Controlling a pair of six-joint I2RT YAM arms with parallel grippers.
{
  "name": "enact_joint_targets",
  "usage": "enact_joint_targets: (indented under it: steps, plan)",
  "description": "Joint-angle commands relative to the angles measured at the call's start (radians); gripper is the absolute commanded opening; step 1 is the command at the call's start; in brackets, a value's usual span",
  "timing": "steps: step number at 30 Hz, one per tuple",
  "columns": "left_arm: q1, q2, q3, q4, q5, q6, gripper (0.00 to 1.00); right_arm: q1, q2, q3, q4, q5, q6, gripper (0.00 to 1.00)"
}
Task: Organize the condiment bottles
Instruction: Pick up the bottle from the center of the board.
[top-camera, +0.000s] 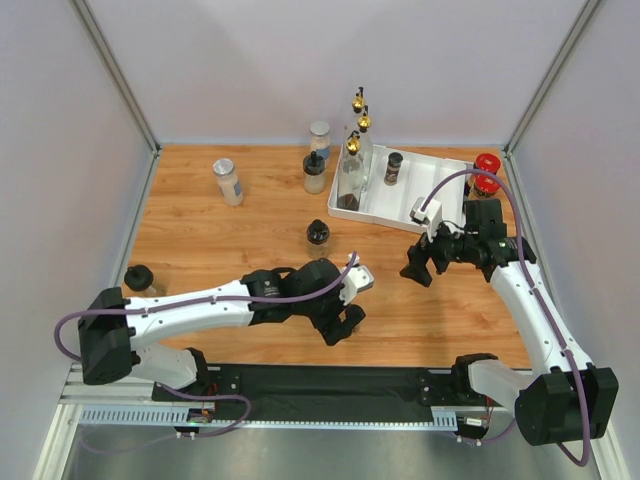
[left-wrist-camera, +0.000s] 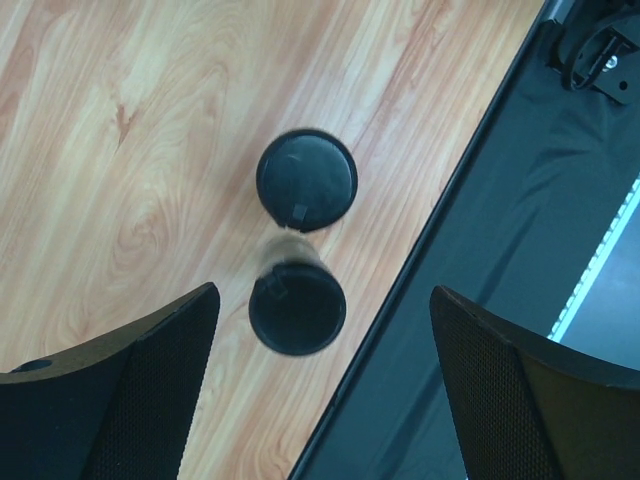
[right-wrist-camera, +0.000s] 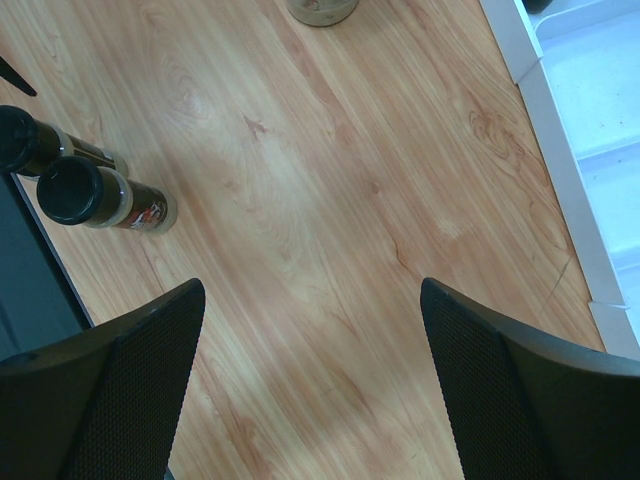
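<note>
Plainly the left gripper (top-camera: 345, 322) is poised for a pick. Its fingers (left-wrist-camera: 150, 380) stand wide apart and hold nothing. One black-capped spice jar (left-wrist-camera: 297, 308) stands between them, nearer the finger at the view's left and touching neither, and a second spice jar (left-wrist-camera: 305, 180) stands just past the fingertips. That spread looks chosen to straddle the nearer cap alone. The right gripper (top-camera: 417, 272) hangs equally open and empty over bare wood, likely kept clear. The white divided tray (right-wrist-camera: 560, 170) lies outside one of its fingers, and what look like the same two jars lie outside the other. Only the wrist views show that pair, since from above the left arm hides them. The top view alone shows the gold-spouted bottles (top-camera: 352, 170) and red-lidded jars (top-camera: 487, 162) at the tray.
</note>
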Motion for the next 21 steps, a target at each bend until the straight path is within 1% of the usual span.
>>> enact_joint_targets:
  steps: [1,3,8,14,17,18,21]
  plan:
    - [-0.015,0.055,0.077,0.072,-0.02,0.039,0.92,-0.002,0.0,-0.002,0.021,0.012,-0.019,0.9]
    - [-0.018,0.096,0.1,0.075,-0.035,0.04,0.89,-0.001,0.0,-0.002,0.02,0.015,-0.021,0.9]
    - [-0.021,0.164,0.12,0.115,-0.051,0.043,0.87,-0.001,-0.004,-0.002,0.02,0.016,-0.021,0.9]
    - [-0.032,0.213,0.141,0.118,-0.051,0.043,0.82,-0.002,-0.004,-0.001,0.017,0.018,-0.022,0.9]
    - [-0.036,0.228,0.152,0.121,-0.09,0.042,0.78,-0.001,-0.004,-0.001,0.015,0.019,-0.024,0.9]
    - [-0.039,0.233,0.153,0.121,-0.093,0.04,0.74,-0.001,-0.006,0.001,0.015,0.019,-0.024,0.9]
    - [-0.044,0.247,0.159,0.128,-0.103,0.034,0.72,-0.002,-0.006,0.001,0.015,0.019,-0.024,0.9]
